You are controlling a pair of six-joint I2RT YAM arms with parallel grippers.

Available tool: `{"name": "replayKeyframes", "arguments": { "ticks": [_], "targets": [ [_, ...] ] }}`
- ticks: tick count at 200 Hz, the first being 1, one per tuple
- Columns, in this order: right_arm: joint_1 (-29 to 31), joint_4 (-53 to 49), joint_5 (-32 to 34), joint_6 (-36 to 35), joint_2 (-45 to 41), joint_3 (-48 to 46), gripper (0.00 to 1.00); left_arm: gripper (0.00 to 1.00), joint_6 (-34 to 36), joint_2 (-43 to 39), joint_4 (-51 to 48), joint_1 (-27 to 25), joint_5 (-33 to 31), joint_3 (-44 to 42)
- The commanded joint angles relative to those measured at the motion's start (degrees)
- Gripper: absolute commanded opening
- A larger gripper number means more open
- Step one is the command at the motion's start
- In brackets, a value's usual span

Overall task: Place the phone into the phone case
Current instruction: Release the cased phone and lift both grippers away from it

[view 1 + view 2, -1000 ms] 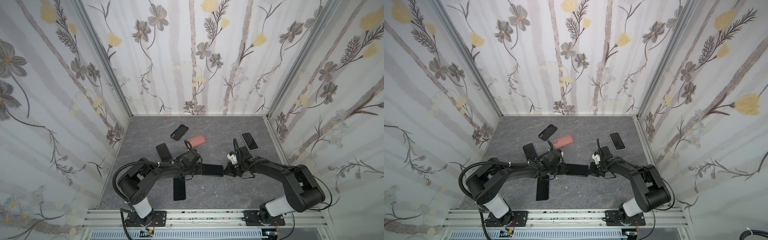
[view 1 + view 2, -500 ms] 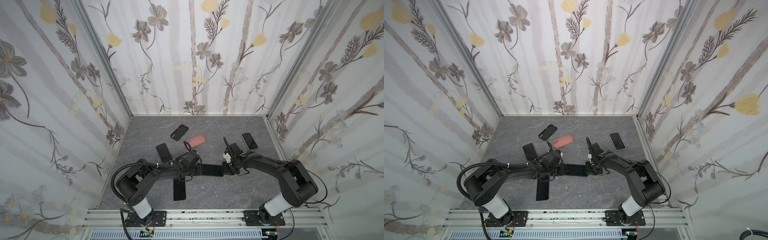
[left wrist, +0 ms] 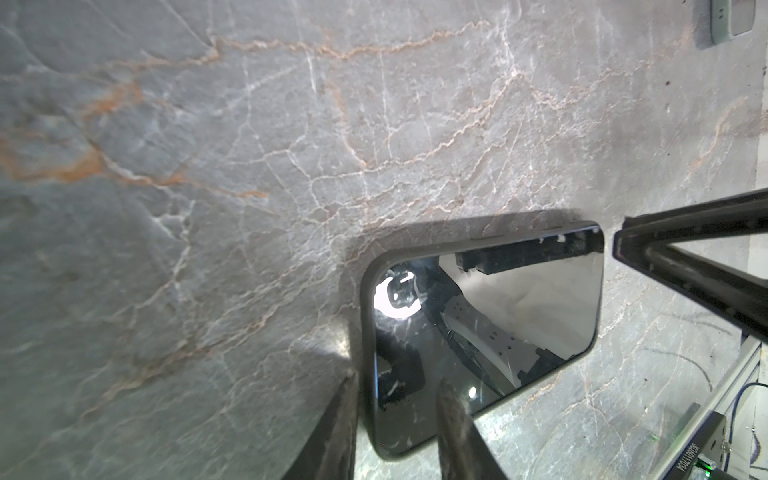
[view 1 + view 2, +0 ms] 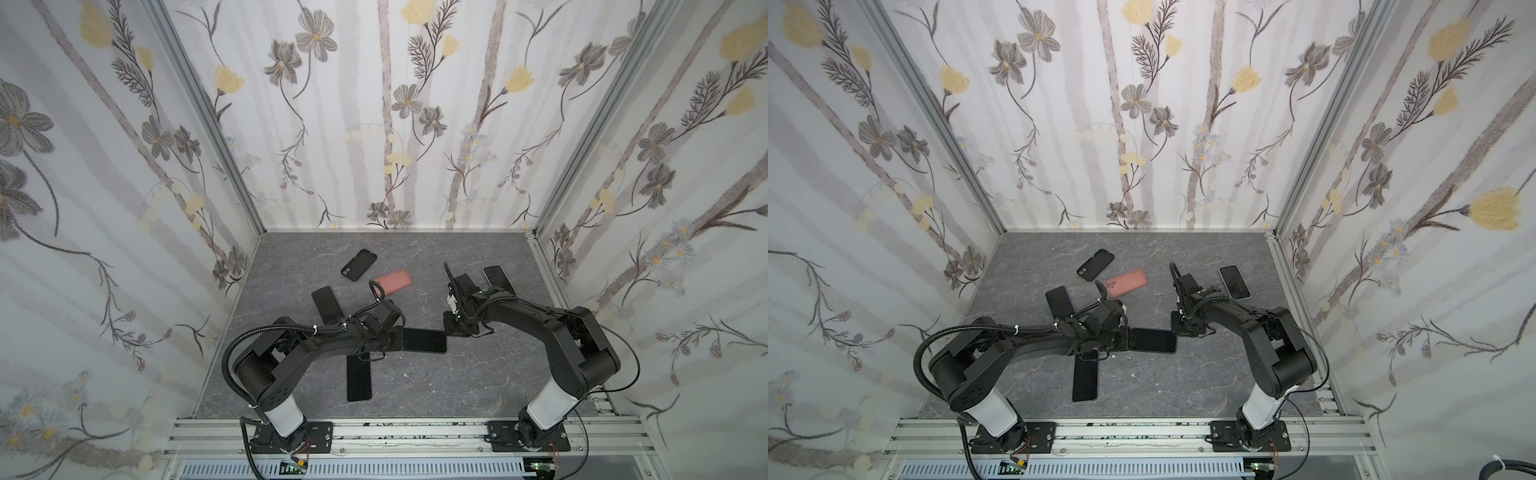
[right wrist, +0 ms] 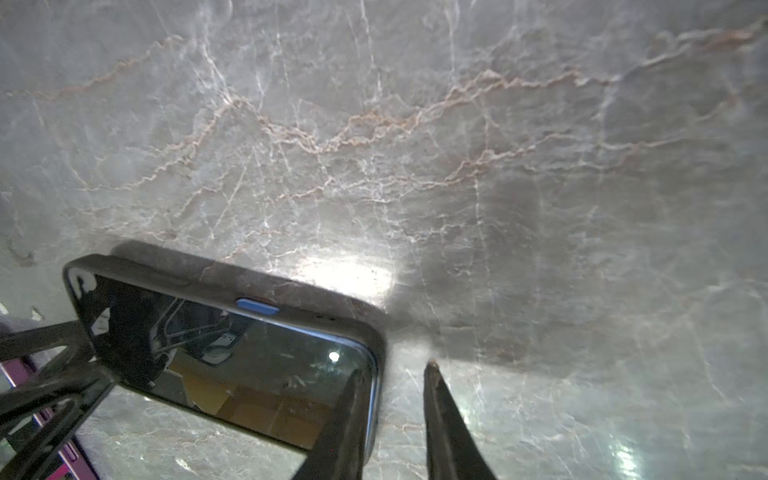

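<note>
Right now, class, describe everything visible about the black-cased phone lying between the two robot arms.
The black-cased phone lies flat, screen up, on the grey veined stone-look tabletop. Its glossy dark glass reflects the arms; a matte black case rims it, carrying a small blue oblong side button. The left pincer straddles one short end, the right pincer the other, both with jaws apart.

Black arms (image 4: 320,347), white bases (image 4: 282,411), looped cables (image 4: 226,361)

The phone (image 4: 422,341) lies flat, its dark glossy screen up, just six o'clock of the table's (image 4: 457,386) centre. Its long axis runs nine to three o'clock. It sits in the black phone case (image 5: 199,286), whose rim carries a blue side button.
</note>
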Motion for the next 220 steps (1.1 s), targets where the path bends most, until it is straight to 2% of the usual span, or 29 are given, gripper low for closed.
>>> {"name": "replayKeyframes", "arguments": {
  "ticks": [1,32,116,164,192,204,210,220],
  "targets": [
    [0.95,-0.28,-1.25,-2.05,0.09,1.86,0.26,0.35,0.82,-1.38,-2.70,0.23,-1.11,0.84],
    [1.36,-1.57,2.10,-2.77,-1.29,4.37,0.26,0.36,2.62,-4.10,-4.03,1.43,-2.64,1.90],
    [1.60,-1.69,4.46,-3.37,4.40,2.50,0.25,0.36,1.49,-2.45,-3.01,1.99,-0.60,0.58],
    [4.40,-4.90,5.02,-6.65,2.73,10.07,0.28,0.36,2.28,-5.73,-4.51,2.08,-2.13,0.35],
    [8.42,-4.81,1.86,-16.42,0.85,16.75,0.42,0.40,4.43,-12.31,-7.05,2.64,-6.54,-0.29],
    [9.72,-4.46,1.28,-22.04,0.29,17.76,0.56,0.44,5.10,-15.88,-7.54,3.15,-8.31,-1.39],
    [10.22,-4.17,0.81,-24.98,-0.12,18.04,0.68,0.46,5.46,-17.70,-7.68,3.33,-8.83,-1.98],
    [10.67,-3.98,-0.76,-29.64,-1.12,18.13,0.96,0.51,6.48,-21.32,-7.88,3.78,-9.58,-3.26]
  ]
}}
